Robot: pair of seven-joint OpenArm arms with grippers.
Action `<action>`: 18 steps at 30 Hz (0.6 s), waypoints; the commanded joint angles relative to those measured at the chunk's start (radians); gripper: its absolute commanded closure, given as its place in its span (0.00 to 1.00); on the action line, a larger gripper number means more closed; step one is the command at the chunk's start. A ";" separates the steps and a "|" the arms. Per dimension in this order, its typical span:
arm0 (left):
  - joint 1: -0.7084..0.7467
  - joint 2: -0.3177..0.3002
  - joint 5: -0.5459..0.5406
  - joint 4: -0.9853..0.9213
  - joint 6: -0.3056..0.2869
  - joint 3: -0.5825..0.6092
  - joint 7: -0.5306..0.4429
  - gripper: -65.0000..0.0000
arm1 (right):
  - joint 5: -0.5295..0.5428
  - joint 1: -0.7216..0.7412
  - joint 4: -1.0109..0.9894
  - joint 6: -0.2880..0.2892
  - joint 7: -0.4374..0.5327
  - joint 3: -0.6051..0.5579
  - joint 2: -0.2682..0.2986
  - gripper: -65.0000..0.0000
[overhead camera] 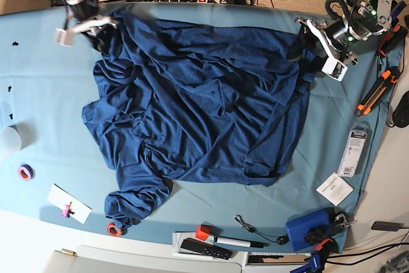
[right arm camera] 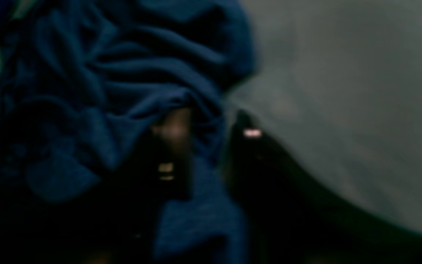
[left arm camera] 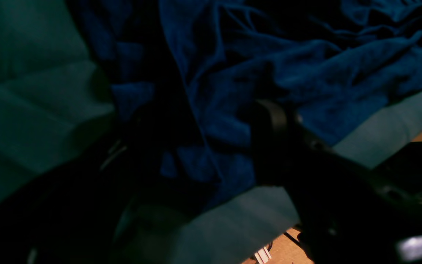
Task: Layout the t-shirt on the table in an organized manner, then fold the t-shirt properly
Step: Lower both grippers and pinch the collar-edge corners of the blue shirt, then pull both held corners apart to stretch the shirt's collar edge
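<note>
The dark navy t-shirt (overhead camera: 198, 100) lies spread and wrinkled on the teal-covered table (overhead camera: 51, 94), with one sleeve trailing to the front left. My left gripper (overhead camera: 305, 38) is at the shirt's far right corner, its black fingers part open over bunched blue fabric (left arm camera: 211, 121) in the left wrist view (left arm camera: 211, 154). My right gripper (overhead camera: 101, 25) is at the far left corner. In the blurred right wrist view it (right arm camera: 211, 139) pinches a fold of shirt (right arm camera: 104, 91) beside bare table cloth (right arm camera: 343, 73).
A white cup (overhead camera: 7, 139), a purple tape roll (overhead camera: 25, 172), a white card (overhead camera: 69, 204) and a red tape roll (overhead camera: 114, 229) sit at the left and front. A blue device (overhead camera: 307, 228), a black remote (overhead camera: 204, 247), an orange cutter (overhead camera: 374, 97) and a white packet (overhead camera: 354, 151) line the front and right edges.
</note>
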 commanded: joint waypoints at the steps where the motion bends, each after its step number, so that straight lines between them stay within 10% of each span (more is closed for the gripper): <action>1: -0.002 -0.012 -0.014 0.014 -0.004 -0.006 0.000 0.44 | -0.012 -0.010 0.006 0.003 -0.016 -0.001 0.003 0.93; 9: 0.003 -0.015 -0.014 0.014 -0.011 -0.006 0.039 1.00 | -0.020 -0.007 0.007 0.003 -0.023 0.137 0.006 1.00; 18: 0.003 -0.015 -0.014 0.014 -0.012 -0.007 0.070 1.00 | 0.060 -0.007 0.008 0.004 -0.085 0.324 0.097 1.00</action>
